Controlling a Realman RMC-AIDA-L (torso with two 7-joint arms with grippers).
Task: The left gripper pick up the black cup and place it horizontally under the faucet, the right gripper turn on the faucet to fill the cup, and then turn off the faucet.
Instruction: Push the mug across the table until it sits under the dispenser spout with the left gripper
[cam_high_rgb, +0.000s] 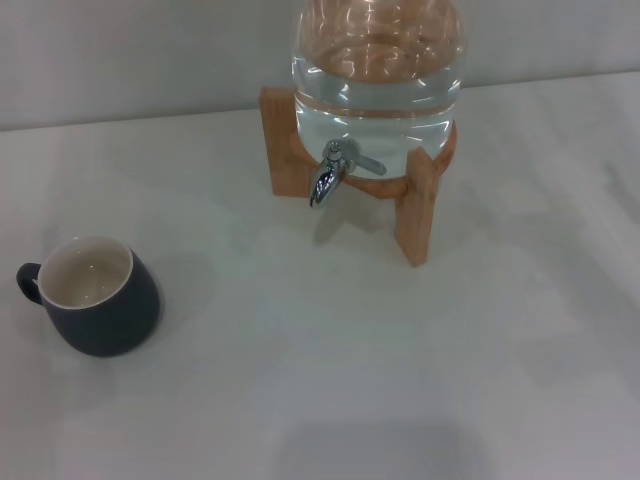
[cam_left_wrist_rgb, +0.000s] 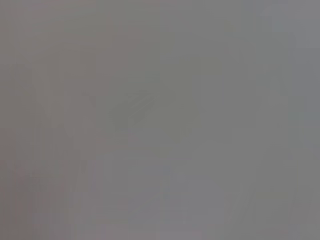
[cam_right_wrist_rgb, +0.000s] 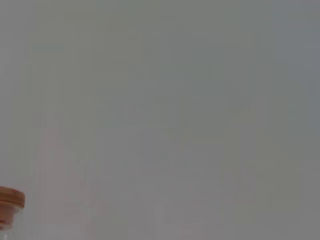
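Cup (cam_high_rgb: 95, 298) upright, left of faucet (cam_high_rgb: 335, 172) | writing: none | tools: unseen

Count: one cup (cam_high_rgb: 97, 296), one faucet (cam_high_rgb: 333, 171), one water jar (cam_high_rgb: 378, 70), one wooden stand (cam_high_rgb: 418, 208), all on one counter (cam_high_rgb: 350, 350). No arms in view.

Clear water jar (cam_high_rgb: 377, 70) on wooden stand (cam_high_rgb: 415, 210), white table (cam_high_rgb: 350, 350).
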